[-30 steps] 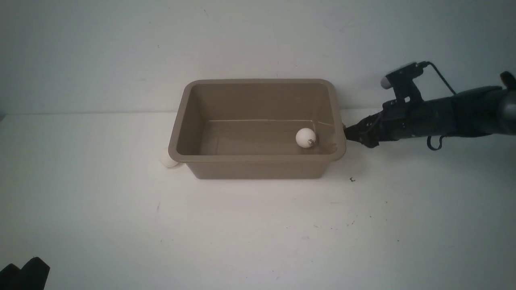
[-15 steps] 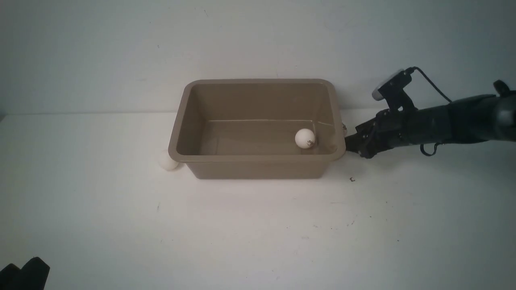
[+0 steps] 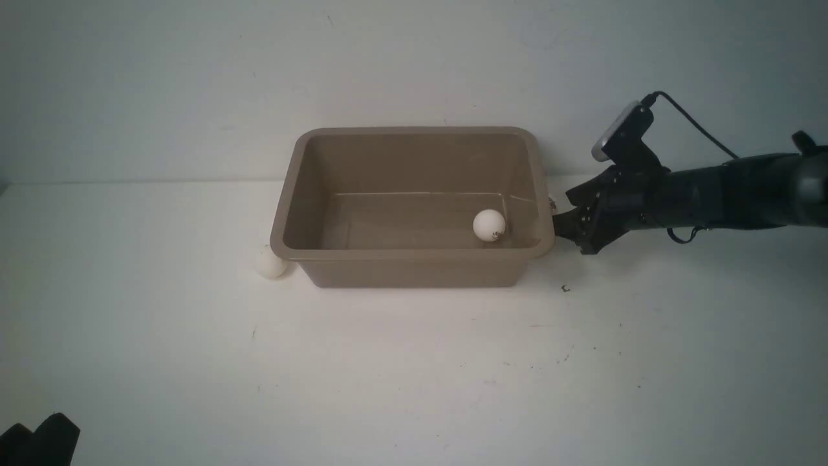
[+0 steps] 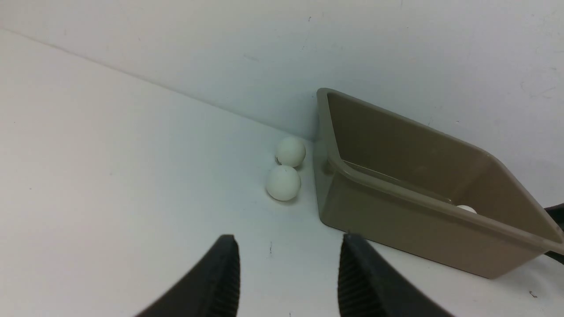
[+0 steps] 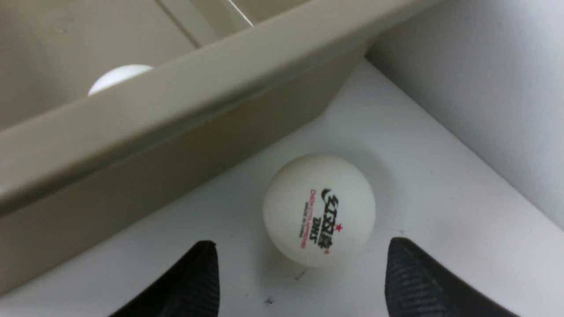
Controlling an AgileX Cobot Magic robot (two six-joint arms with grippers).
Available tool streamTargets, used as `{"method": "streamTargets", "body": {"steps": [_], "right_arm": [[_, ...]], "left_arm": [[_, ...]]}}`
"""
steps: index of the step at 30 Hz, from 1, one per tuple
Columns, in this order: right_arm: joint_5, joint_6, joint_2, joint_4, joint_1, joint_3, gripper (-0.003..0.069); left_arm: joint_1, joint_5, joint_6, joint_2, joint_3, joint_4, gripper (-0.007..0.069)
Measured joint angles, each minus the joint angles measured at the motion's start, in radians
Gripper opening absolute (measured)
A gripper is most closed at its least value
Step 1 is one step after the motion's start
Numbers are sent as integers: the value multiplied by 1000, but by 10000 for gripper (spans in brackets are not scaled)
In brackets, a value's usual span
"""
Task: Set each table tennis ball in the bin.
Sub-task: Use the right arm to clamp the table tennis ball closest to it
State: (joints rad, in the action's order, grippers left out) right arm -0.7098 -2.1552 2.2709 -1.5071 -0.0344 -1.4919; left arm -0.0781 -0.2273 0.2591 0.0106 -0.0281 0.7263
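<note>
Black right arm (image 3: 711, 194) — outstretched beside bin (image 3: 414, 254)

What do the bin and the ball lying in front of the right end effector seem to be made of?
The bin looks like moulded plastic: taupe-brown, smooth, slightly glossy, with rounded corners and a flared rim formed in one piece. The ball looks like thin hard plastic: matt white, seamless from here, with red and black print. Which plastic cannot be told.
</note>
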Motion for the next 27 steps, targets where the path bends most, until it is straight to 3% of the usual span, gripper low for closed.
{"method": "streamTargets", "body": {"steps": [27], "right_arm": [[-11,-87,1,-105,0,0,462]], "left_arm": [[0,0,8,0,0,1,289]]}}
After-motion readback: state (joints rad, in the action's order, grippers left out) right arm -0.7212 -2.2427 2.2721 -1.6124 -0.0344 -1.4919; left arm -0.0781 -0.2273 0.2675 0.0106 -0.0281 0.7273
